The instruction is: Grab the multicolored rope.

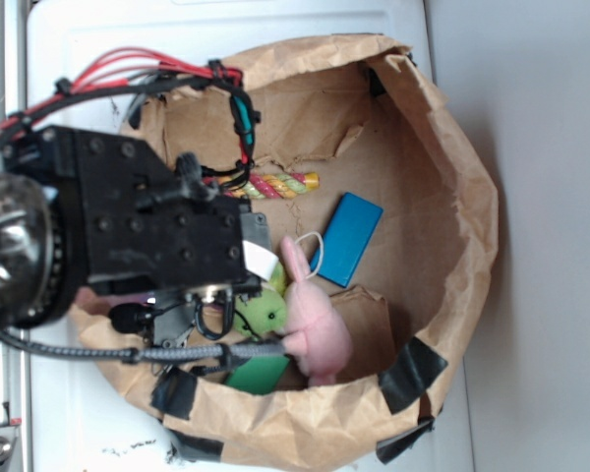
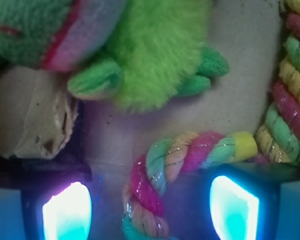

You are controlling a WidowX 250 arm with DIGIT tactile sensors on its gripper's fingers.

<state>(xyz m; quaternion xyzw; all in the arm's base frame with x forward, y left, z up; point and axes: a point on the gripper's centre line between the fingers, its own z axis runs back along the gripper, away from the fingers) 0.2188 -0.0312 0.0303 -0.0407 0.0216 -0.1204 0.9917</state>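
The multicolored rope [image 2: 190, 155] is a thick twisted cord striped pink, yellow and light green. In the wrist view its hooked end curves down between my two glowing fingers [image 2: 67, 215], with the long part running up the right edge. My gripper [image 2: 150, 212] is open and straddles the hook, with a gap on each side. In the exterior view only a short piece of the rope [image 1: 287, 184] shows past the arm, on the floor of the brown paper bin [image 1: 452, 157]. The arm hides the gripper there.
A green plush toy [image 2: 140, 55] lies just beyond the rope hook. A pink plush bunny [image 1: 313, 320] leans at the bin's near side beside the green plush [image 1: 261, 313]. A blue block [image 1: 350, 239] and a green flat piece [image 1: 259, 375] lie on the bin floor. Crumpled paper walls surround everything.
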